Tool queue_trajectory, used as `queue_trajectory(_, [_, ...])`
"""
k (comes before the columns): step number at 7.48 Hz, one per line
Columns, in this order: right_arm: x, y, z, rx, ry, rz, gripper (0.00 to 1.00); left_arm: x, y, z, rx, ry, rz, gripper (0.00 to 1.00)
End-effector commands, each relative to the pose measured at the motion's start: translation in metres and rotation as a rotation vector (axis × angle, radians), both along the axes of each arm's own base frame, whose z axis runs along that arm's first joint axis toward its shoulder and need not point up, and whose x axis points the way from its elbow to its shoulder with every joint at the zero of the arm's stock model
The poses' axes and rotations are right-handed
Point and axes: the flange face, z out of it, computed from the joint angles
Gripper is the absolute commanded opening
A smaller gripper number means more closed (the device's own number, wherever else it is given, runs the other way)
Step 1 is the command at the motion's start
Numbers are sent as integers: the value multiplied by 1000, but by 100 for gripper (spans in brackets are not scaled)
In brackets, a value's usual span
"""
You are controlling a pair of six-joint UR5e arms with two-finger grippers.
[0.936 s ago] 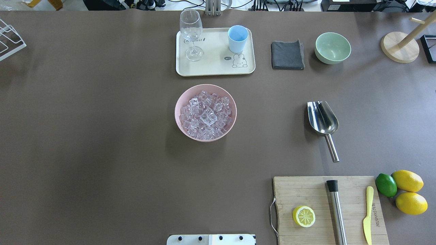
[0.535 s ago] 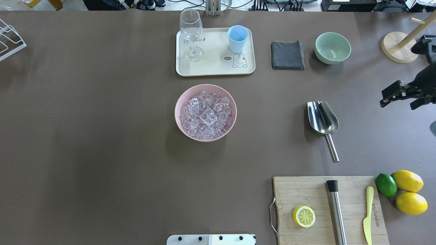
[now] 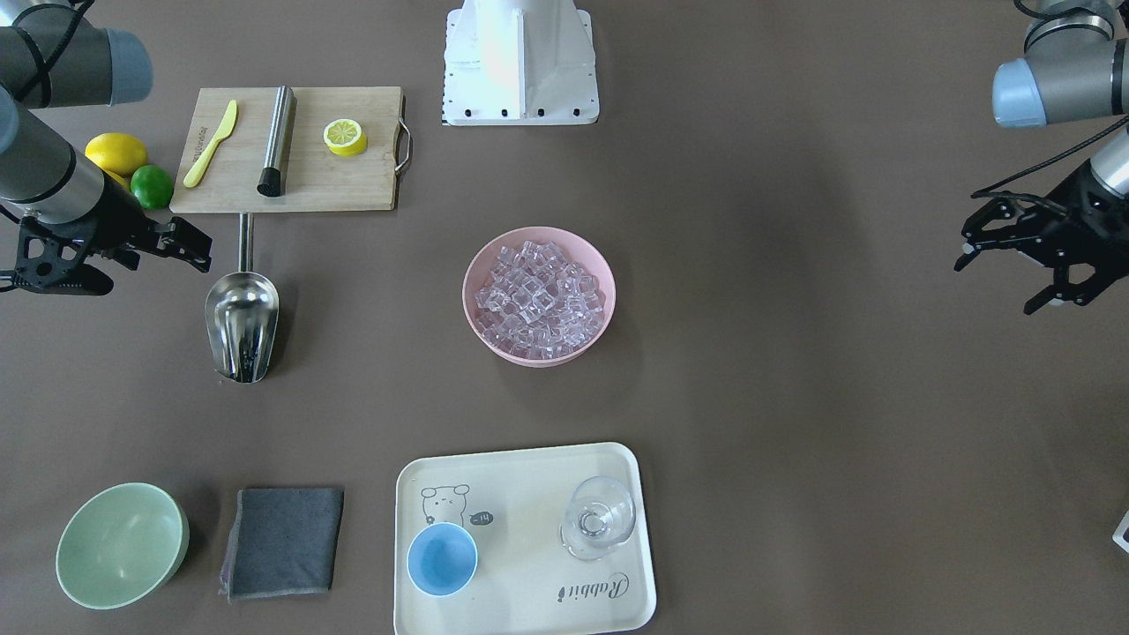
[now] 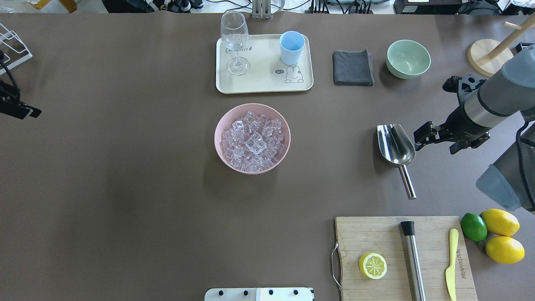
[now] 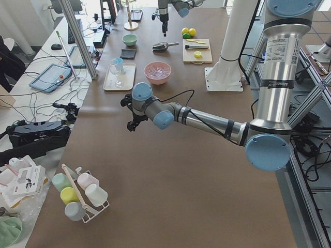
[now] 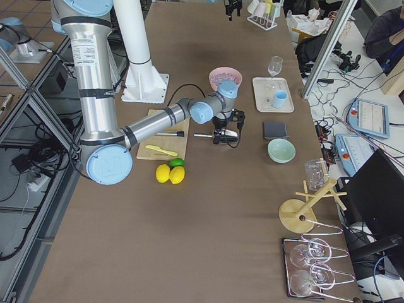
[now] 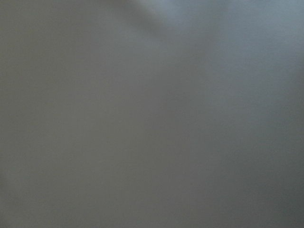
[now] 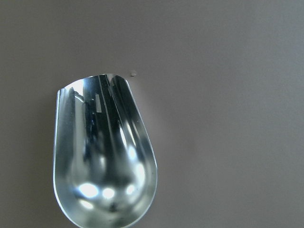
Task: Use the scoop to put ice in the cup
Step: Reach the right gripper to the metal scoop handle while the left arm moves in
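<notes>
The steel scoop point(image 4: 396, 144) point(image 3: 241, 322) lies empty on the table right of centre, its handle point(image 4: 407, 182) pointing toward the robot. My right gripper point(image 4: 436, 142) point(image 3: 123, 265) hangs open just to the scoop's right, holding nothing. The right wrist view looks down into the scoop's trough point(image 8: 104, 156). The ice point(image 4: 252, 140) point(image 3: 538, 300) fills a pink bowl point(image 4: 221, 125) at mid-table. The light-blue cup point(image 4: 291, 47) point(image 3: 441, 557) stands upright on a cream tray point(image 4: 263, 81). My left gripper point(image 3: 1005, 278) point(image 4: 16, 108) is open at the far left edge.
A wine glass point(image 4: 234, 42) shares the tray. A grey cloth point(image 4: 353, 67) and green bowl point(image 4: 408, 58) lie behind the scoop. A cutting board point(image 4: 384, 238) with half a lemon, a steel cylinder and a knife sits near the robot, beside lemons point(image 4: 499, 221) and a lime.
My right arm has swung in from the right edge to just beside the scoop. The left gripper has appeared at the table's left edge. The objects have not moved.
</notes>
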Motion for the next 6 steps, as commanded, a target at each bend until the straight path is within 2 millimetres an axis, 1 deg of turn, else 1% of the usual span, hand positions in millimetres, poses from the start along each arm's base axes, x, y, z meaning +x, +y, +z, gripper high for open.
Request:
queue_trajectory(1, [-43, 8, 25, 4, 9, 20, 99, 52, -3, -41, 104, 44, 86, 97])
queue_trajectory(2, [-49, 12, 22, -11, 8, 27, 99, 75, -1, -54, 131, 60, 124, 97])
queue_trajectory(3, [-55, 11, 9, -20, -9, 39, 99, 93, -6, -69, 163, 77, 147, 97])
queue_trajectory(4, [-58, 8, 0, -14, -23, 36, 99, 103, -4, -73, 181, 78, 168, 97])
queue_trajectory(5, [-61, 11, -1, -24, -23, 41, 99, 112, -18, -76, 268, 62, 223, 97])
queue_trajectory(6, [-68, 17, -2, -27, -23, 28, 99, 125, -35, -76, 357, 46, 287, 97])
